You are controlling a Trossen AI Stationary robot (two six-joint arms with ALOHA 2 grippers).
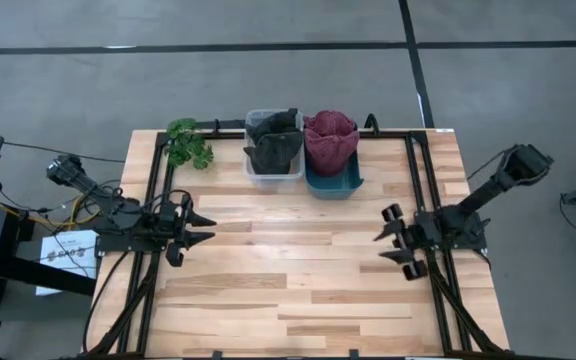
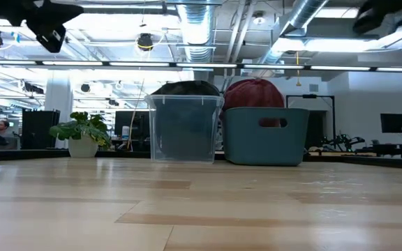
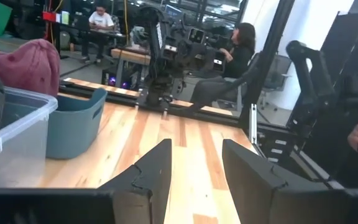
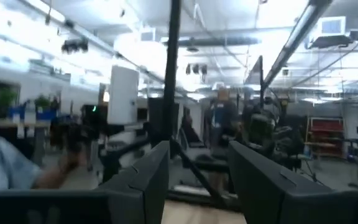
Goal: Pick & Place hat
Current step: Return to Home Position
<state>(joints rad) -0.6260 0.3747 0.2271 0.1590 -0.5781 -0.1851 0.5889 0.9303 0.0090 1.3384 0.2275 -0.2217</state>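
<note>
A dark grey hat (image 1: pixel 274 138) sits in a clear bin (image 1: pixel 258 172), bulging above its rim. Beside it, a maroon hat (image 1: pixel 330 139) fills a teal bin (image 1: pixel 348 185). Both bins stand at the table's far edge, and the low view shows the dark hat (image 2: pixel 185 88) and the maroon hat (image 2: pixel 254 92) above their rims. My left gripper (image 1: pixel 203 227) hovers open over the table's left side, pointing right, with nothing between its fingers (image 3: pixel 154 177). My right gripper (image 1: pixel 386 245) hovers open at the right side, pointing left, also holding nothing.
A small potted plant (image 1: pixel 188 143) stands at the far left corner, left of the clear bin. Black frame rails (image 1: pixel 423 180) run along the table's left, right and far sides. Bare wooden tabletop (image 1: pixel 288 270) lies between the two grippers. People sit at desks (image 3: pixel 232 56) beyond the table.
</note>
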